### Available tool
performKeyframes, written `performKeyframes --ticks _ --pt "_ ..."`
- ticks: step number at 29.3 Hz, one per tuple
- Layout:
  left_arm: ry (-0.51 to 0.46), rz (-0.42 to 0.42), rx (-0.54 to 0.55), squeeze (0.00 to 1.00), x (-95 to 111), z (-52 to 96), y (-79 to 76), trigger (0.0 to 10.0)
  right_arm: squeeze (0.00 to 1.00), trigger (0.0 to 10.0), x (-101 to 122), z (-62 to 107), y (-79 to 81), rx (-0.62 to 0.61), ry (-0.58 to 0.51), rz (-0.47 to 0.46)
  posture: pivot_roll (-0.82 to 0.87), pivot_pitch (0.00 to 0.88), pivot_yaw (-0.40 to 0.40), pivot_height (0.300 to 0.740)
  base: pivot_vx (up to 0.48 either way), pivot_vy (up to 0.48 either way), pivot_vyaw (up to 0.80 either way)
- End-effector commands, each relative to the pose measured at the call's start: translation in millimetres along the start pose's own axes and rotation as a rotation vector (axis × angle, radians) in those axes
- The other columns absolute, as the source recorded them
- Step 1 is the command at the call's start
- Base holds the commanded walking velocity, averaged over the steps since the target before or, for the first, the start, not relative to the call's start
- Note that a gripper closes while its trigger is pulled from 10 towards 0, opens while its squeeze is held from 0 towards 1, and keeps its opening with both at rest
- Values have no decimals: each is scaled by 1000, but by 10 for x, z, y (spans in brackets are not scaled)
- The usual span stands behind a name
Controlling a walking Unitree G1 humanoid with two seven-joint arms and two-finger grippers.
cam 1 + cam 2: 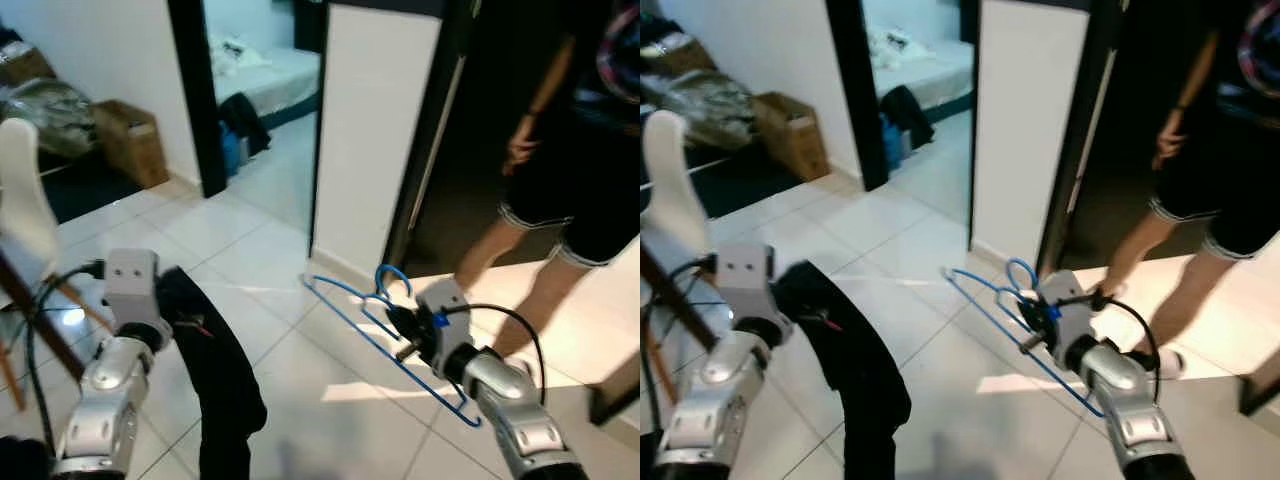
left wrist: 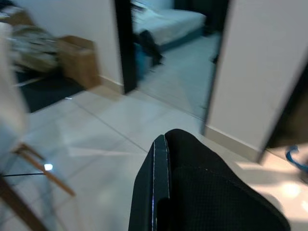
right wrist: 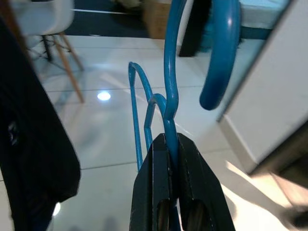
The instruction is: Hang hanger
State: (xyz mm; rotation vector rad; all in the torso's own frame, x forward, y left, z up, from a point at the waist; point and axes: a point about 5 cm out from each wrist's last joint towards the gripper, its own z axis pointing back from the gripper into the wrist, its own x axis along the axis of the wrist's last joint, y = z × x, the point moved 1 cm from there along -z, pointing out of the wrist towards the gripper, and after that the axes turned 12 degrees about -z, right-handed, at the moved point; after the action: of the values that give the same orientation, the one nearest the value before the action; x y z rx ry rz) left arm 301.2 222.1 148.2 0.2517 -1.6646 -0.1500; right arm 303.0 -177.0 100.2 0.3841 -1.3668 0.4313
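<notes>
Blue hanger (image 1: pixel 385 335) sits at approx 4 o'clock, held over the tiled floor (image 1: pixel 240 250), right end effector (image 3: pixel 169 144) clenched on its neck just below the hook. Left end effector (image 2: pixel 161 183) at 8 o'clock is clamped on a black garment (image 1: pixel 215 380). Risk, imo: thin wire could twist or slip in that narrow pinch; person (image 1: pixel 560 150) stands near at 2 o'clock. Doorway to a bed (image 1: pixel 265 75) at 12, cardboard box (image 1: pixel 130 140) at 10.

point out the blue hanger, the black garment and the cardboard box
blue hanger (image 3: pixel 168 72), right wrist view, on its neck
black garment (image 1: pixel 225 370), left eye view, mid drape
cardboard box (image 1: pixel 135 140), left eye view, front face
</notes>
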Motion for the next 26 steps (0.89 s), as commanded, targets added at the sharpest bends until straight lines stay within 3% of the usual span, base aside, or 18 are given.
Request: performKeyframes --ticks 1,17,22,26 --pt "-38 3 -4 0 116 -45 -3 10000 0 10000 11 27 -32 -7 -2 12 1 5 -16 740 277 0 750" --pt "-172 -16 32 0 551 -174 92 10000 0 10000 15 24 -12 16 -8 10 0 5 -15 740 278 0 750" --pt "-266 -46 91 0 886 -257 261 10000 0 10000 18 23 -1 27 -12 2 2 3 -17 740 283 0 750" --pt "-297 -58 104 0 1005 -306 321 10000 0 10000 30 22 6 33 -32 -18 4 1 -19 740 290 0 745"
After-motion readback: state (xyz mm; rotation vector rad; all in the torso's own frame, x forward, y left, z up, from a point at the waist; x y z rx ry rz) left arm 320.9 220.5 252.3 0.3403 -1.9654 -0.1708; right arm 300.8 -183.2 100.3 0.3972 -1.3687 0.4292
